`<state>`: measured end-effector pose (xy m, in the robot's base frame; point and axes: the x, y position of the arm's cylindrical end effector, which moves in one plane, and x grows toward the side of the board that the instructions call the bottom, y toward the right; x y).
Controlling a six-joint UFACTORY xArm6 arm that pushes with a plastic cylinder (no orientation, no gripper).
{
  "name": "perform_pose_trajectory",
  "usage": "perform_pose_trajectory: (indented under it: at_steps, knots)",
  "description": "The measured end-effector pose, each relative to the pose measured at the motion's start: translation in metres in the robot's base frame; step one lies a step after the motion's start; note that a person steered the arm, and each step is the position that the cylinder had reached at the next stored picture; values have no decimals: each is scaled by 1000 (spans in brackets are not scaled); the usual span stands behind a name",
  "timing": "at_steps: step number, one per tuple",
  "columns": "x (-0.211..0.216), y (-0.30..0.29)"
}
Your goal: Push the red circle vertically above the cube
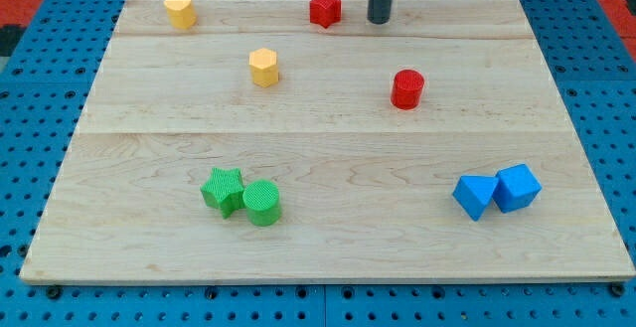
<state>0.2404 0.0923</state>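
The red circle (407, 88) is a short red cylinder right of the board's centre, in the upper half. The blue cube (518, 187) sits at the lower right, touching another blue block (475, 196) on its left. My tip (380, 20) is the lower end of the dark rod near the view's top edge. It stands above and slightly left of the red circle, clearly apart from it, and just right of the red star (325, 8).
A yellow heart-like block (180, 11) sits at the top left and a yellow hexagon (263, 68) left of centre. A green star (224, 190) and a green cylinder (262, 203) touch at the lower left. The wooden board (318, 257) lies on a blue pegboard.
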Motion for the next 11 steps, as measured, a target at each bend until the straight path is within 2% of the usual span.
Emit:
perform_pose_trajectory:
  at_steps: [3, 4, 5, 6, 7, 8, 9, 10, 11]
  knots:
    - [0, 16]
    - [16, 17]
    - [78, 41]
    - [150, 131]
    - [192, 92]
    - [193, 4]
    - [148, -12]
    - [107, 76]
    - [116, 106]
